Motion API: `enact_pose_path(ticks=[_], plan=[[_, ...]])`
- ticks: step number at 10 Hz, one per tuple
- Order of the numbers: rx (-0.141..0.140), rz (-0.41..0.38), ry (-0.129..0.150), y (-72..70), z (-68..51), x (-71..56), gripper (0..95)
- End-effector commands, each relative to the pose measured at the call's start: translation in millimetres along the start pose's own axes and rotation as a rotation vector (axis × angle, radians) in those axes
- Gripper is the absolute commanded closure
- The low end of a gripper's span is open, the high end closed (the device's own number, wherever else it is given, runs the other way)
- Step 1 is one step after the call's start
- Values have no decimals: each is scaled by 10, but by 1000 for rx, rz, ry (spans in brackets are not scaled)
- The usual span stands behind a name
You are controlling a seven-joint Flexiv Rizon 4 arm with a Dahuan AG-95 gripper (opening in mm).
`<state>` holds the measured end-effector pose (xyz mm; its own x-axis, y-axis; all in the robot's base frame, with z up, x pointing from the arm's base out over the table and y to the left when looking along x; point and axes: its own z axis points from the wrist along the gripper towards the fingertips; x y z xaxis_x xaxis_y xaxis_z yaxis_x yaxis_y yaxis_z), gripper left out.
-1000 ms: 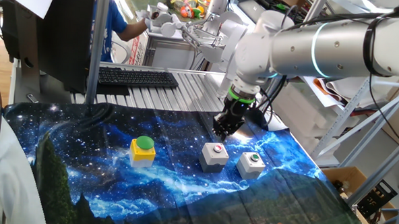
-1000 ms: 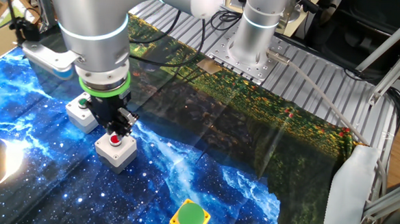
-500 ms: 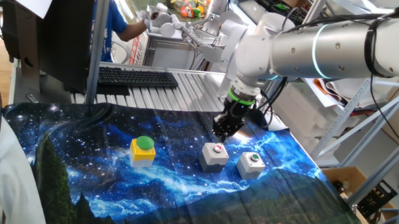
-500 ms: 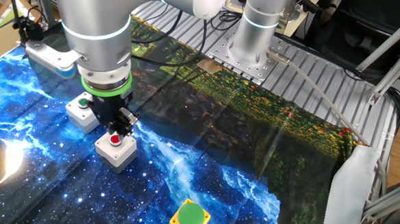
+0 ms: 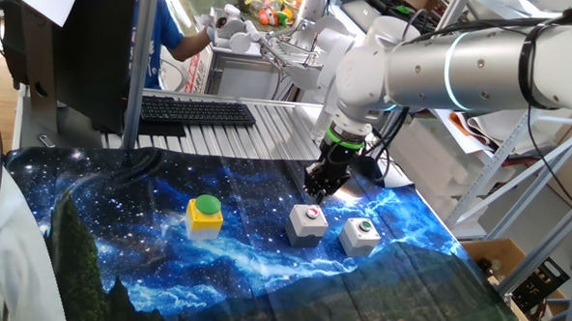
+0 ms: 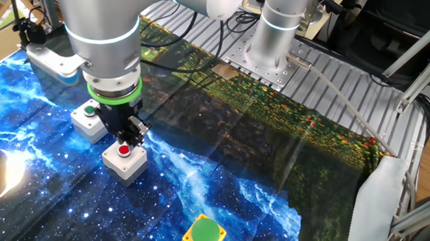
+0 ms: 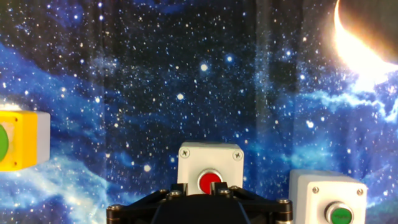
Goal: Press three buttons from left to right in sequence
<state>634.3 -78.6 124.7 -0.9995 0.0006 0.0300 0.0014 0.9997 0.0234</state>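
Observation:
Three buttons stand in a row on the galaxy-print cloth (image 5: pixel 118 240). The yellow box with a green dome cap (image 5: pixel 204 215) is on the left. The grey box with a red button (image 5: pixel 308 222) is in the middle and the grey box with a green button (image 5: pixel 360 235) is on the right. My gripper (image 5: pixel 318 191) points down and hovers just above the red-button box (image 6: pixel 124 158), without touching it. In the hand view its fingertips (image 7: pixel 178 187) stand a little apart, and the red button (image 7: pixel 210 181) shows through the gap. Nothing is held.
A black keyboard (image 5: pixel 196 110) lies on the slatted metal table behind the cloth, beside a dark monitor (image 5: pixel 88 45). The arm's base (image 6: pixel 274 50) stands on a metal plate at the cloth's far side. A cardboard box (image 5: pixel 499 257) sits beyond the table's right edge.

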Motion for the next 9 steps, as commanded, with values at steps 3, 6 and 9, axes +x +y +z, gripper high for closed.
enact_pose_path(ticks=[3,6,9], plan=[[6,44,49,3,-8,15,760],[5,45,39,3,-8,15,760],[4,68,32,3,-8,15,760]])
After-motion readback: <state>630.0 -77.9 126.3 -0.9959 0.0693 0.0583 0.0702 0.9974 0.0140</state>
